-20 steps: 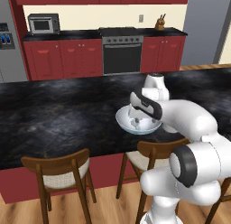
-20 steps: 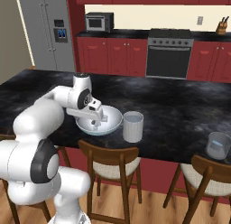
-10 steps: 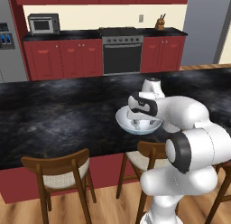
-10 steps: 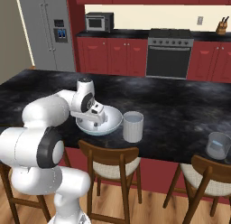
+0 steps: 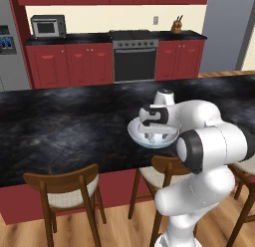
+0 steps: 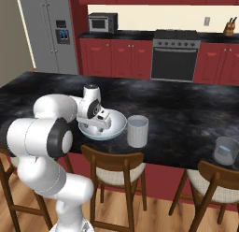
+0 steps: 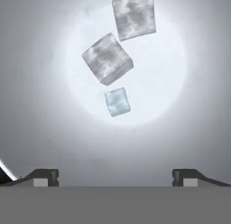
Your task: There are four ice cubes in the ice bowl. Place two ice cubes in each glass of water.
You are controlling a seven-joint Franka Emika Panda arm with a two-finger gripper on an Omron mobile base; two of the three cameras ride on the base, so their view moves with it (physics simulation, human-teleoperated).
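My claw (image 7: pixel 115 175), fingers spread wide and grasping nothing, hangs inside the ice bowl (image 7: pixel 40 83). Three ice cubes visible: light-blue cube (image 7: pixel 117 101) nearest, two grey cubes (image 7: pixel 107 58) toward 12 o'clock. Beyond, two glasses of water (image 6: pixel 137 131).

light: even, soft, rendered | glare: bright white patch mid-frame on ice bowl (image 7: pixel 54 128) floor, hand view | shadows: faint | bench (image 5: pixel 64 126): dull mottled sheen | blur: slight softness throughout

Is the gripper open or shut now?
Open: in the hand view the fingertips stand far apart, holding nothing, above the bowl.
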